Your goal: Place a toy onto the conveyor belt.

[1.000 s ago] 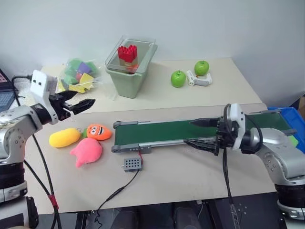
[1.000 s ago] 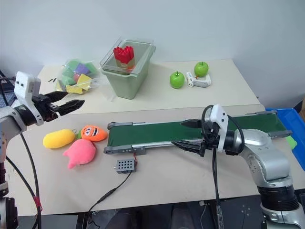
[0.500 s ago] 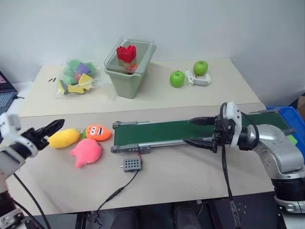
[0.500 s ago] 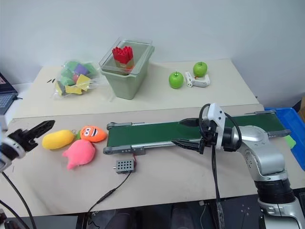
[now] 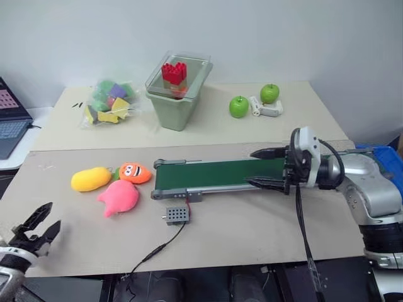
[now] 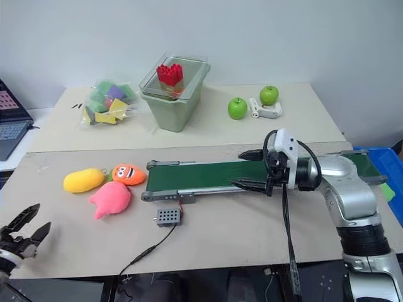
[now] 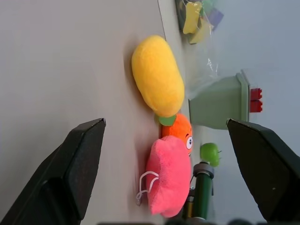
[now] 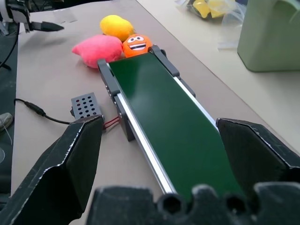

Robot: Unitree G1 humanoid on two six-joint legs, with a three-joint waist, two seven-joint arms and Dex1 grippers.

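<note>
Left gripper (image 5: 39, 223) now down at table's (image 5: 252, 226) near left corner.

We find the toy (image 5: 91, 178) lying on the worktop (image 5: 252, 220), left of the conveyor belt (image 5: 220, 174); a bin (image 5: 177, 100) stands behind them.

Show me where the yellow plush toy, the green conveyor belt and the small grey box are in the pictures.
yellow plush toy (image 5: 92, 178), left eye view, middle of its body.
conveyor belt (image 5: 214, 173), left eye view, bare green surface.
small grey box (image 6: 167, 217), right eye view, its perforated top.
</note>
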